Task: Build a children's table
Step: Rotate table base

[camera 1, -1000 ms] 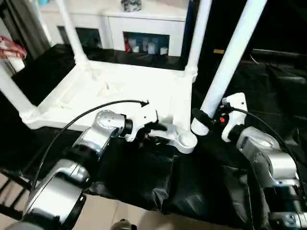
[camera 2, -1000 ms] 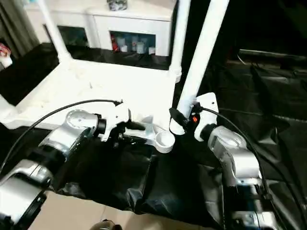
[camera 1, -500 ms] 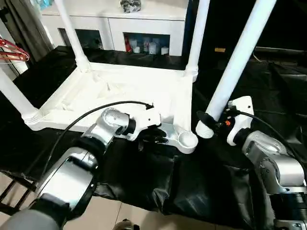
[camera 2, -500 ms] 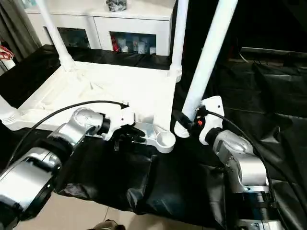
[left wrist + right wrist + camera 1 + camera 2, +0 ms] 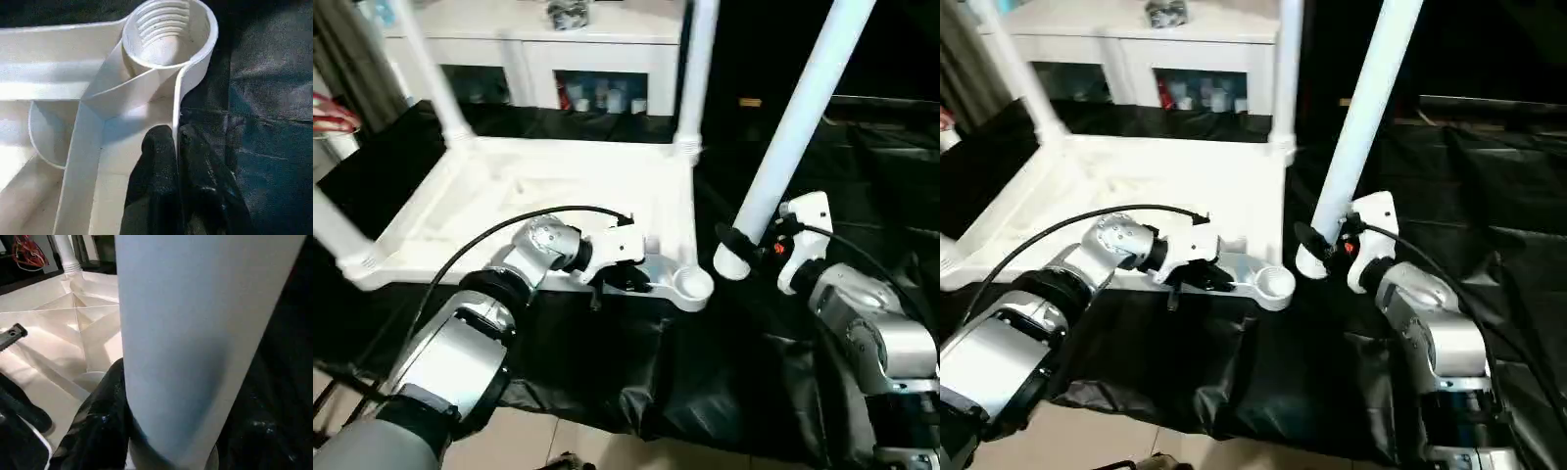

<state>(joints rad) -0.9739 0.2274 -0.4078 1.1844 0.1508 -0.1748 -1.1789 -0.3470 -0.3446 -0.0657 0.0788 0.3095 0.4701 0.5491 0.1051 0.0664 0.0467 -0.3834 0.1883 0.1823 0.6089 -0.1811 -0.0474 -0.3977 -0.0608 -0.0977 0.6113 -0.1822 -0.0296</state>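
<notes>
Since a second ago the left gripper has closed its black fingers and now pinches the near rim of the upturned white plastic ribbed tabletop, just beside the empty round corner socket.

Head views: the right gripper holds the fourth long white tapered tubular leg near its lower end. The leg leans up and away, its foot just right of that socket, not yet over it. Three other white legs already stand in their corners. Black sheeting covers the bench; a white cabinet stands behind.

Left wrist view: both fingers squeeze the thin rim wall, with the threaded socket straight ahead.

Right wrist view: one finger wraps around the leg; the socket lies beyond, toward the tabletop. Nothing blocks that short sideways shift.
</notes>
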